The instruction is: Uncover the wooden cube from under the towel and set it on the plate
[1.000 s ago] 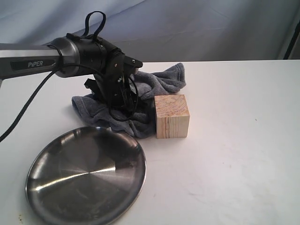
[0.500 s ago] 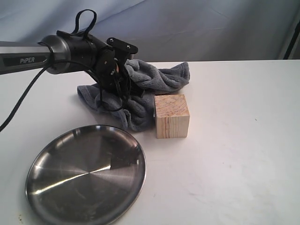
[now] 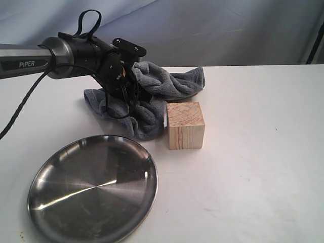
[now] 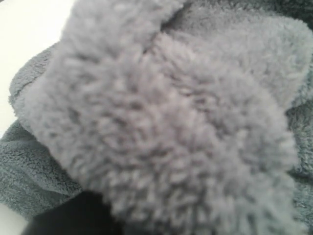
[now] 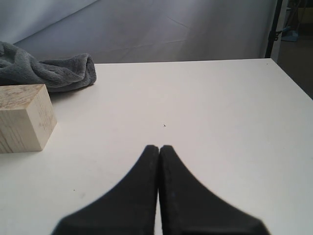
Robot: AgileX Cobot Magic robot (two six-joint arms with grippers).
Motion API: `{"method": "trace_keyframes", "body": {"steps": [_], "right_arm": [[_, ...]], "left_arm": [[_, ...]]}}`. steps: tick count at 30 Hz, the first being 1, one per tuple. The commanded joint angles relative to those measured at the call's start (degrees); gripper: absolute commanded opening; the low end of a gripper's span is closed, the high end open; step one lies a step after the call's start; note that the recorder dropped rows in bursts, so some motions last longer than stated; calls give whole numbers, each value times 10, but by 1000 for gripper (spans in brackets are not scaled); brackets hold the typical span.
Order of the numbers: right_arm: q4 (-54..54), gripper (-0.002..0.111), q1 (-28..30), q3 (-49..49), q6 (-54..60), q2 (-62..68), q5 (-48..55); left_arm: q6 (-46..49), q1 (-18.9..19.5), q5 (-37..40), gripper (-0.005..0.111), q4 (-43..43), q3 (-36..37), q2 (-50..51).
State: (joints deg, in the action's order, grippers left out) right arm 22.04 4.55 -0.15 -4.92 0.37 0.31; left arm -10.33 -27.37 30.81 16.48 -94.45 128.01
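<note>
The black left gripper (image 3: 126, 88) has its jaws pinched on a fold of the grey-blue fleece towel (image 3: 169, 85). The pale wooden cube (image 3: 186, 125) stands bare mid-tabletop (image 3: 253, 152), against the towel. The round stainless-steel plate (image 3: 55, 177) lies near the front edge. The right gripper's (image 5: 159, 152) jaws meet, empty.

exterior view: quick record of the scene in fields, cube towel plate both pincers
cube: pale wooden cube, uncovered, on the white table
towel: grey-blue fleece towel, bunched against the cube
plate: round stainless-steel plate, empty, front left
left pincer: closed on a raised towel fold
right pincer: shut, empty
</note>
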Motion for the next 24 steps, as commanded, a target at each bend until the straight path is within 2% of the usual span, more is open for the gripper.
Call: {"method": "trace_keyframes", "body": {"steps": [1,4,9,16,19,24], "right_arm": [[3,3,0,1,-2,-4,7],[3,3,0,1,-2,-4,7],[3,3,0,1,-2,-4,7],[3,3,0,1,-2,-4,7],[3,3,0,1,-2,-4,7],[3,3,0,1,-2,-4,7]], "left_arm": [[1,1,22,20,13,2,-6],[1,0,21,26,23,2,-6],[0,0,22,42,26,2,-6],[0,0,20,73,26,2,-6],[0,0,23,78,26,2,-11],[0,0,33,78,26,2,-34]]}}
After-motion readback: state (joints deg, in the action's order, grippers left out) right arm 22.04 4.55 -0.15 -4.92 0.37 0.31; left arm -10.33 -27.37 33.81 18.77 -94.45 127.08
